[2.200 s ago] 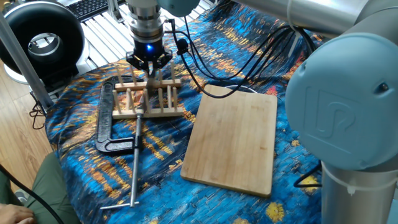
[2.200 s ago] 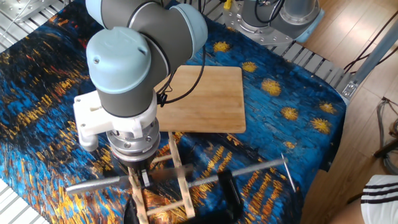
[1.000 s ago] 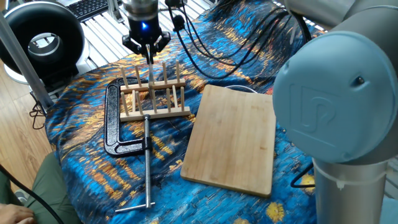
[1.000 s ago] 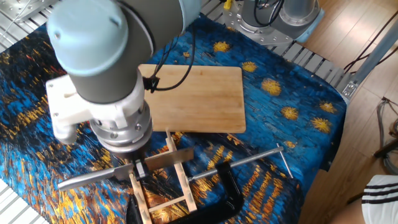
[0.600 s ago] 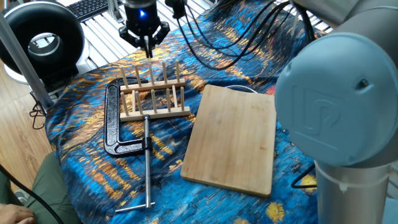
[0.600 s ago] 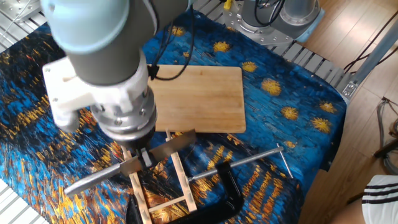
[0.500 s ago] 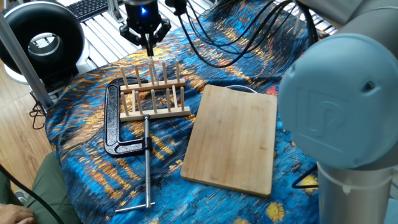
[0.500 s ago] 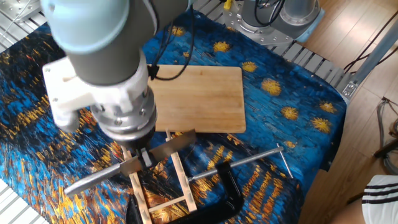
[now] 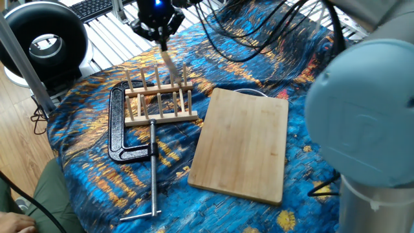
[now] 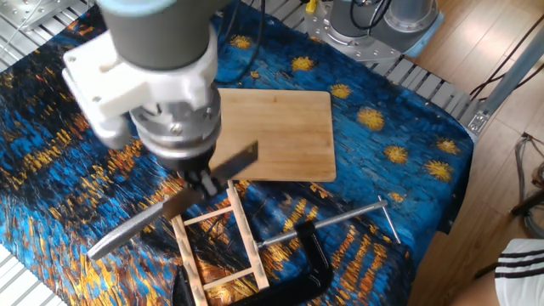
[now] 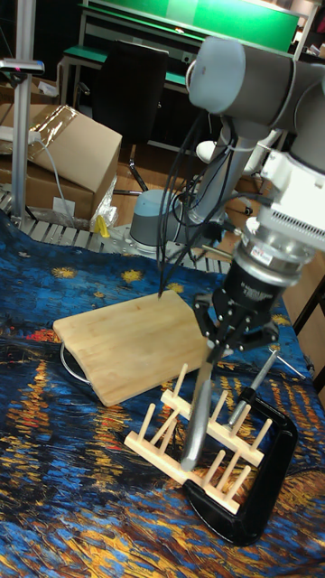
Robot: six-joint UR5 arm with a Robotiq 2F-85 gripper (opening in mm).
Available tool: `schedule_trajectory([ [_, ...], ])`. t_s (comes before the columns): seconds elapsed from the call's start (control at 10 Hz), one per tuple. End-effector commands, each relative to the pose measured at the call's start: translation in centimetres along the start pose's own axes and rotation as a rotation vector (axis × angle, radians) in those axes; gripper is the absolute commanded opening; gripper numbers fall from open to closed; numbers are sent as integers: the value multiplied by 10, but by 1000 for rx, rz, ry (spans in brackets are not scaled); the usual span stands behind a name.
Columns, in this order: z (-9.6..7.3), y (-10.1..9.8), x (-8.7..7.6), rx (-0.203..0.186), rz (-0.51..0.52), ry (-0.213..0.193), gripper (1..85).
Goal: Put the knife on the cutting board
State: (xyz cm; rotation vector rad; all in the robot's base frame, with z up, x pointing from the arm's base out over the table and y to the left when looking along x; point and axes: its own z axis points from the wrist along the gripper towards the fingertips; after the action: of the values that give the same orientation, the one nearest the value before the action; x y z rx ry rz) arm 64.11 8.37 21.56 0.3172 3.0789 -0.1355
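With the tool (image 10: 201, 180) clamped on the knife (image 10: 174, 204) above the peg rack (image 10: 223, 251), the carry is in hand; next it must swing over the cutting board (image 10: 276, 134) and lower.

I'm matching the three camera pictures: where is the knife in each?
One fixed view: knife top centre, above the peg rack.
The other fixed view: lower left of centre, tilted under the tool.
Tall fixed view: right of centre, hanging steeply.
Shared landmark: the peg rack.
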Motion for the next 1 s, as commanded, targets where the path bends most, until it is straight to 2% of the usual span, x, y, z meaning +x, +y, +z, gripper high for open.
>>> schedule_trajectory([
  [0.0,-5,-18,4,-7,-208,-49,10],
  [0.1,-2,-22,8,-20,-266,-53,10],
  [0.2,0,-30,8,-21,-312,-76,10],
  [0.3,0,-34,6,-1,-403,-79,10],
  [0.4,0,-24,9,-40,-414,-79,10],
  [0.6,0,-20,14,-59,-405,-62,10],
  [0.9,-1,-12,5,-86,-382,-101,10],
])
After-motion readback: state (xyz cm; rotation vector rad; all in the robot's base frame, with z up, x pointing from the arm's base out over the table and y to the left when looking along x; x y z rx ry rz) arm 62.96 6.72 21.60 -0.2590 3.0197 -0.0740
